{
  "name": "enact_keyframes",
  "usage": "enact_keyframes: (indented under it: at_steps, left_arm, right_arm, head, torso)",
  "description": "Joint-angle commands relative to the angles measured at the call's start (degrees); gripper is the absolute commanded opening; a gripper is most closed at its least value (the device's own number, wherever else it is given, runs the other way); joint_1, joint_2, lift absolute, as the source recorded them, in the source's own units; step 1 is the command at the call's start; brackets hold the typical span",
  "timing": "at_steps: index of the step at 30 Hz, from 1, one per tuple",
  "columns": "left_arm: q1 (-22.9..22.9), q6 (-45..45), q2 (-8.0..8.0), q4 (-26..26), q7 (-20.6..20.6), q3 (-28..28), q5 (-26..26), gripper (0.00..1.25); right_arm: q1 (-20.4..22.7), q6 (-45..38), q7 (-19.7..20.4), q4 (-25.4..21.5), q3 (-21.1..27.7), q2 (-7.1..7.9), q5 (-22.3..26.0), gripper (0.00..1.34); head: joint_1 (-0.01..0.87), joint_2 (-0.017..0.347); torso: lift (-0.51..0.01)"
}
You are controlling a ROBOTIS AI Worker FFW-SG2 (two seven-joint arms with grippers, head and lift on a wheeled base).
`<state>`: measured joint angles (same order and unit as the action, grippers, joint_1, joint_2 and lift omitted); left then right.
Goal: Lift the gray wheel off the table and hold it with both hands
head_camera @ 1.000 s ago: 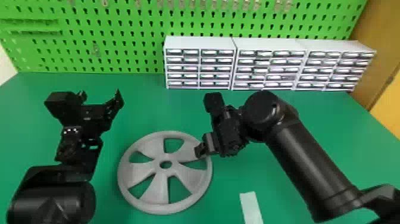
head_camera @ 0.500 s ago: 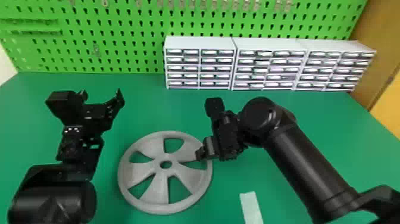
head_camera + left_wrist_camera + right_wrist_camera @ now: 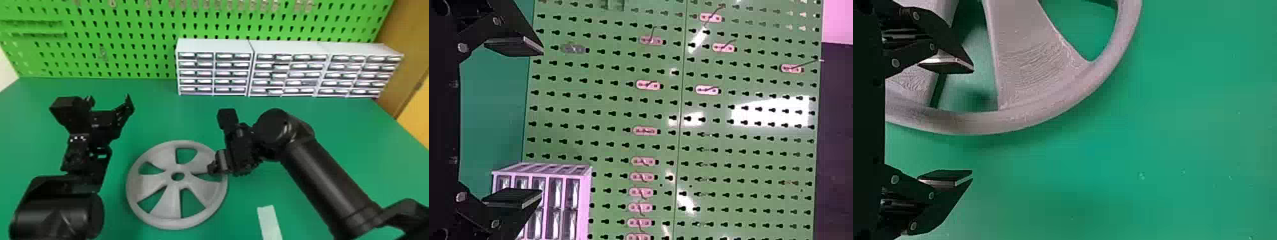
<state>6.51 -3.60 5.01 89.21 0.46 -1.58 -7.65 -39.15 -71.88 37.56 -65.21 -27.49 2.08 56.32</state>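
The gray wheel (image 3: 174, 204) lay flat on the desk (image 3: 159, 118), well apart from the back edge and a little left of the desk's middle. It had a round hole at its centre and broad spokes with openings between them.

The right pincer (image 3: 213, 168) was over the side of the wheel nearer the desk's right edge. Its fingers (image 3: 948, 62) stood wide apart, one above an opening inside the rim (image 3: 1018, 122), the other out past it over bare desk. It had hold of nothing (whether either finger touched the wheel, I could not tell).

The left pincer (image 3: 110, 102) was above the left part of the desk, farther back than the wheel and pointing toward the back edge. It too was spread wide, with nothing between its fingers.

A white strip (image 3: 269, 221) lay on the desk to the right of the wheel, farther from the back edge than the wheel's centre. Small-drawer cabinets (image 3: 287, 48) stood side by side along the back edge, reaching to the back right corner. Behind that edge rose a green pegboard (image 3: 153, 41) with metal hooks (image 3: 229, 4) on it.
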Motion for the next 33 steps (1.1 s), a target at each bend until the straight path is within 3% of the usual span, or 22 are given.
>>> enact_keyframes:
  at_steps: [1,9,15,20,27,31,33]
  left_arm:
    - [0.1,0.0,0.0,0.0,0.1,0.0,0.0,0.98]
    - [0.2,0.0,0.0,0.0,0.1,0.0,0.0,0.98]
    - [0.2,0.0,0.0,0.0,0.1,-0.1,0.0,0.98]
    - [0.2,0.0,0.0,0.0,0.1,-0.1,0.0,0.98]
    - [0.2,-0.1,0.0,0.0,0.1,-0.1,0.0,0.98]
    - [0.1,-0.1,0.0,0.0,0.1,-0.2,0.0,0.98]
    - [0.1,-0.2,0.0,0.0,0.0,-0.2,0.0,0.98]
  right_arm:
    - [0.1,0.5,-0.4,0.3,-0.5,0.12,-0.1,0.83]
    - [0.1,0.9,-0.6,0.3,-0.6,0.3,-0.2,0.8]
    - [0.1,1.0,-0.6,0.3,-0.7,0.3,-0.3,0.5]
    - [0.2,1.0,-0.7,0.3,-0.7,0.38,-0.3,0.33]
    - [0.1,0.5,-2.5,1.1,0.0,0.38,-0.4,0.29]
    - [0.0,0.3,-2.5,1.1,-0.3,0.38,-0.7,0.13]
    - [0.0,0.3,-2.5,1.1,-0.3,0.38,-0.7,0.12]
  head:
    - [0.711,0.015]
    - [0.711,0.015]
    - [0.711,0.015]
    - [0.711,0.015]
    - [0.711,0.015]
    - [0.711,0.015]
    - [0.711,0.015]
  torso:
    - [-0.098]
    - [-0.098]
    - [-0.098]
    - [-0.098]
    - [-0.098]
    - [-0.098]
    - [-0.098]
